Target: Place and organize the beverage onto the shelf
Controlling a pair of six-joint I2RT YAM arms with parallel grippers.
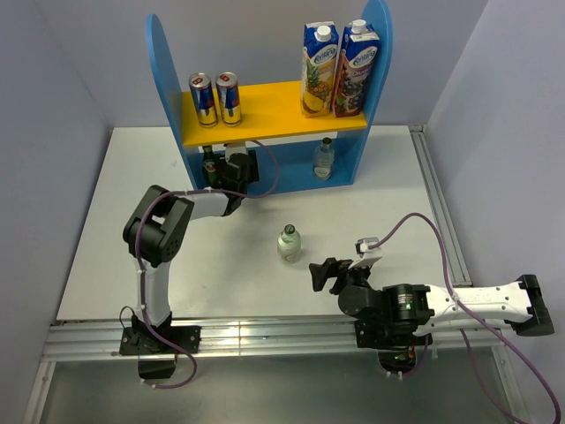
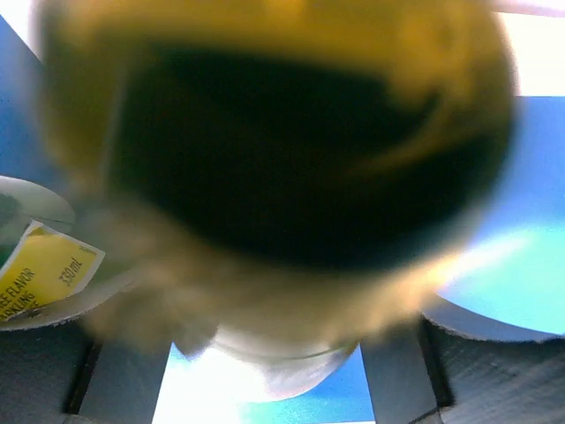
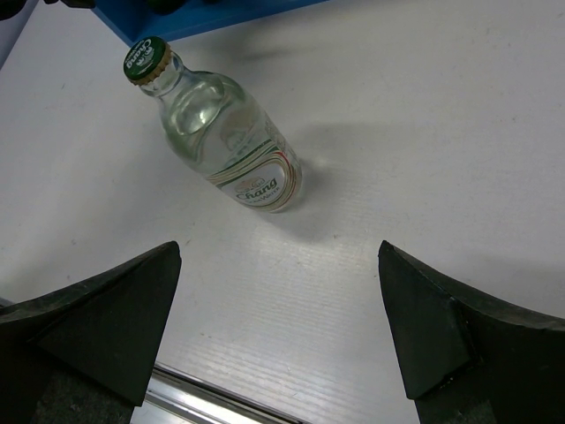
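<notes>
The shelf (image 1: 168, 88) holds two blue-and-silver cans (image 1: 215, 97) on its yellow-orange board. One clear bottle (image 1: 324, 159) stands on the lower level at the right. My left gripper (image 1: 233, 168) reaches into the lower level at the left. In the left wrist view it (image 2: 265, 389) is open around a dark green bottle (image 2: 291, 168), blurred and very close. A second green bottle (image 2: 40, 274) with a yellow label stands just left of it (image 1: 209, 159). Another clear bottle (image 1: 289, 241) stands on the table. My right gripper (image 1: 320, 274) is open and empty, a little short of that bottle (image 3: 231, 141).
Two juice cartons (image 1: 337, 69) stand on the right of the upper board. Metal rails (image 1: 265, 336) run along the table's near edge and right side. Blue-grey walls close in the left, back and right.
</notes>
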